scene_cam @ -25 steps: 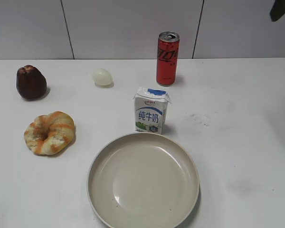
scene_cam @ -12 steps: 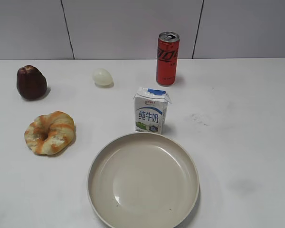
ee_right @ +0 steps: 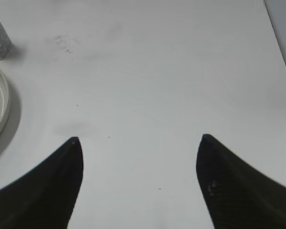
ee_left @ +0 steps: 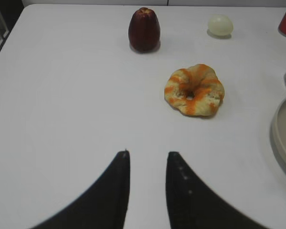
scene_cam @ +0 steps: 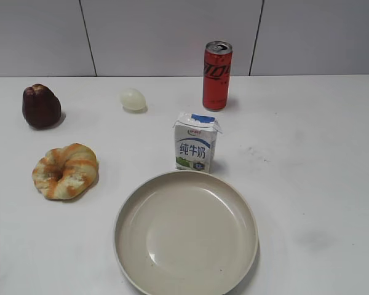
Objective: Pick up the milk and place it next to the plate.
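Milk (scene_cam: 196,143) stands upright just beyond the far rim of the plate (scene_cam: 186,232), so close that the two look nearly touching, and neither hand is on it. To my eye the job looks as good as finished: the carton sits beside the dish, though I cannot say from here whether this is its final spot or its starting one. If it has yet to be lifted, everything remains to be done, since both arms are well clear of it.

Going by size: one counter (scene_cam: 320,184), white and scuffed faintly toward its right edge. One plate, cream and empty, at the middle of the near edge. One red can (scene_cam: 217,75), upright near the far edge, behind the milk. One milk carton. One ring-shaped pastry (scene_cam: 65,171) with orange streaks toward the left edge. One dark red wax apple (scene_cam: 41,106) nearer the far left corner. One pale egg (scene_cam: 133,99) by the far edge, left of the can.

Two hands. The left hand (ee_left: 147,155) hovers over bare counter near the left edge, its fingers close together with a narrow gap and nothing between them. The right hand (ee_right: 139,140) hangs over the right side, spread wide and empty.
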